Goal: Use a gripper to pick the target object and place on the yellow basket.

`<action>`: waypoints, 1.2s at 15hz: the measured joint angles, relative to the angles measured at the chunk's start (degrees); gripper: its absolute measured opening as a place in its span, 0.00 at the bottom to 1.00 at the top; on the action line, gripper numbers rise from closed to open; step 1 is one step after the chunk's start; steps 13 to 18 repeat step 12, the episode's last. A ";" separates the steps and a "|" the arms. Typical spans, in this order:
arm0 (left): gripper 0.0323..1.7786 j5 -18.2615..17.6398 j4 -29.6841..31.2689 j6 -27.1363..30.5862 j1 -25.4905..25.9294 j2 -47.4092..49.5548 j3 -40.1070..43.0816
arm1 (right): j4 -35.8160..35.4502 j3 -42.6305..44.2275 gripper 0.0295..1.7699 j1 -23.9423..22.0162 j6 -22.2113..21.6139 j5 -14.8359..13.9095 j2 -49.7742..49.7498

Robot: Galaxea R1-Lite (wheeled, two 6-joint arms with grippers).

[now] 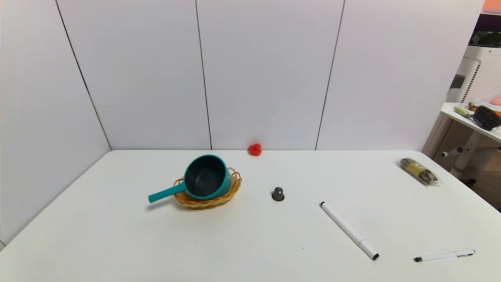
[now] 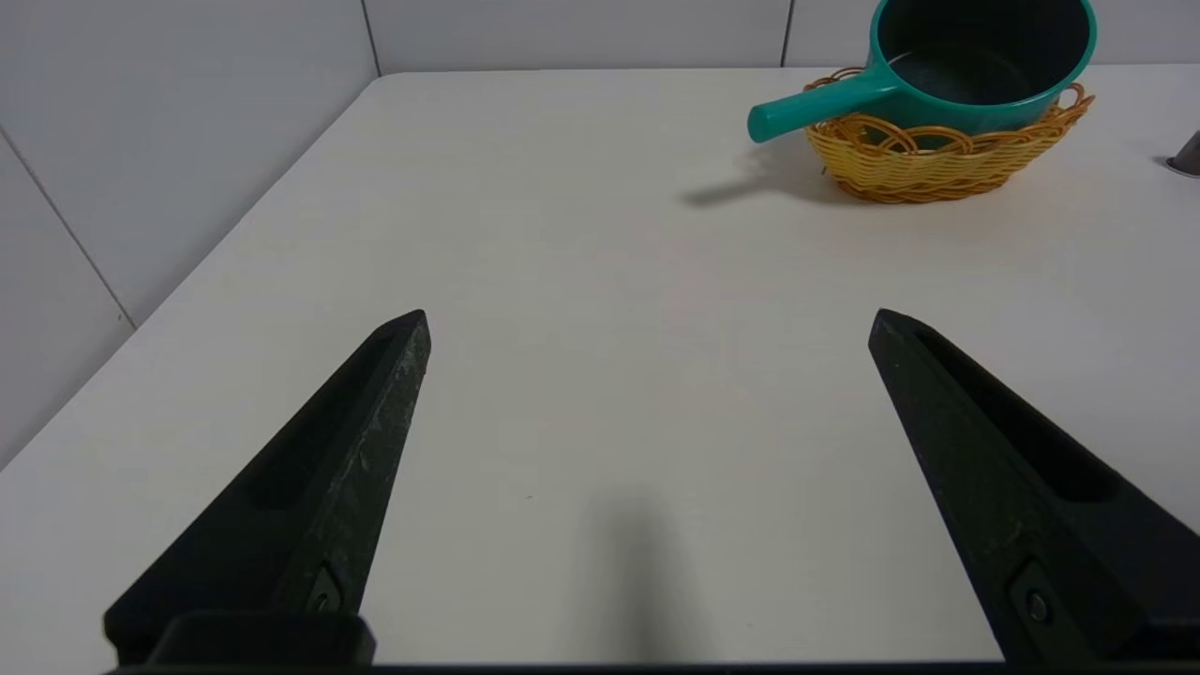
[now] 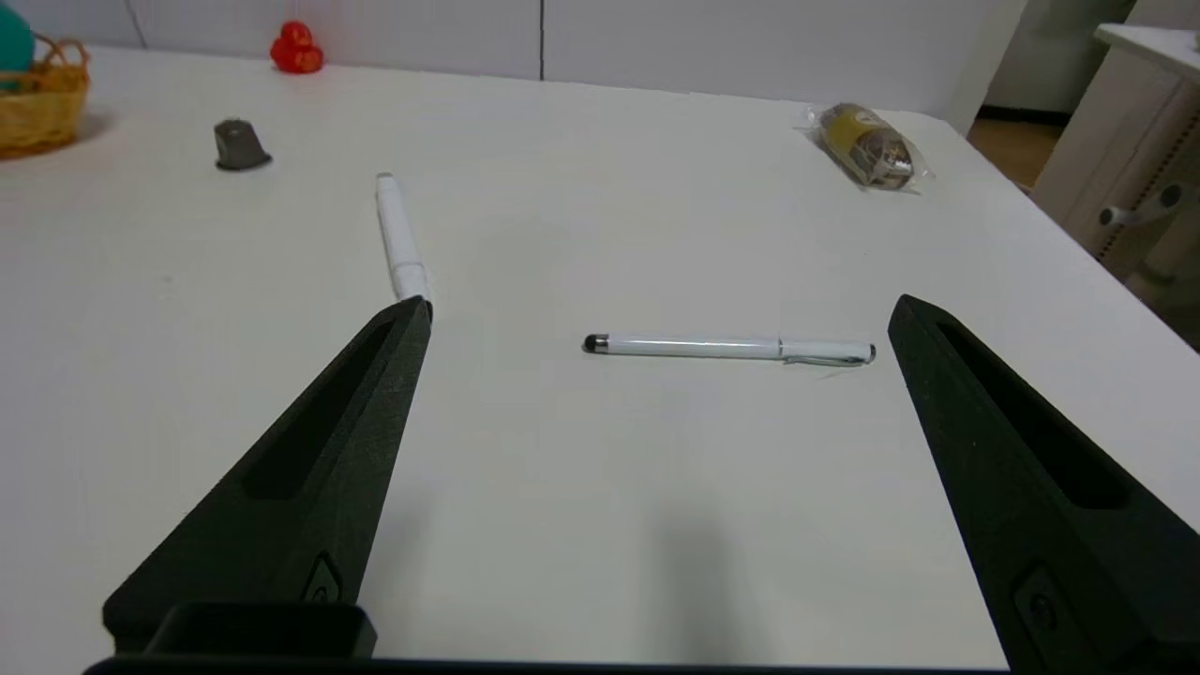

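Right gripper [image 3: 659, 314] held low and level over the near part of the white table [image 1: 250, 235], jaws spread wide, nothing between them. Left gripper [image 2: 649, 319] likewise wide apart and empty, facing out over bare tabletop on the saucepan's side. Neither arm shows in the head view.

Teal saucepan [image 1: 207, 177] sits in the yellow wicker basket [image 1: 219, 199], tilted, dark inside turned toward the camera. Its straight handle [image 1: 166, 192] sticks out over the basket rim, away from the grey capsule.

Placed from the basket:
- small grey capsule [image 1: 278, 194] near it on the table, toward the right arm's side, apart from it
- red toy duck [image 1: 255, 149] behind the capsule, against the wall panels
- white marker [image 1: 348, 230] beyond the capsule, lying diagonally
- white stylus pen [image 1: 444, 255] farther still, near the table's front edge; it lies across the gap ahead of the right gripper
- clear-wrapped brown packet [image 1: 418, 170] well apart, by the far right edge
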State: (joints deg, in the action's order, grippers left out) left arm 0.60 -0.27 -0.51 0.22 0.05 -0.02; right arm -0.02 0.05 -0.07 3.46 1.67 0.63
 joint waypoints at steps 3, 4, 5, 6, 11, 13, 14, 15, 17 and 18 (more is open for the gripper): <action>0.95 0.00 0.00 0.00 0.00 0.00 0.00 | -0.05 -0.02 0.96 -0.09 -1.15 -0.40 -0.73; 0.95 0.00 0.00 -0.01 0.02 0.00 0.00 | -0.09 -0.02 0.96 -0.06 -1.18 -0.46 -0.74; 0.95 0.00 0.00 0.00 0.00 0.00 0.00 | -0.09 -0.02 0.96 -0.04 -1.15 -0.46 -0.77; 0.95 -0.02 0.00 0.00 0.00 0.00 0.00 | -0.09 -0.05 0.96 -0.04 -0.93 -0.49 -0.77; 0.95 -0.02 0.02 0.00 0.00 0.00 0.02 | -0.02 -0.05 0.96 -0.04 -0.29 -0.30 -0.79; 0.95 0.00 0.02 0.00 -0.01 0.00 0.02 | 0.02 -0.05 0.96 -0.02 -0.93 -0.41 -0.77; 0.95 0.00 0.02 0.00 -0.01 0.00 0.02 | 0.02 -0.05 0.96 -0.02 -0.93 -0.41 -0.77; 0.95 0.00 0.02 0.00 -0.01 0.00 0.02 | 0.02 -0.05 0.96 -0.02 -0.93 -0.41 -0.77; 0.95 0.00 0.02 0.00 -0.01 0.00 0.02 | 0.02 -0.05 0.96 -0.02 -0.93 -0.41 -0.77; 0.95 0.00 0.02 0.00 -0.01 0.00 0.02 | 0.02 -0.05 0.96 -0.02 -0.93 -0.41 -0.77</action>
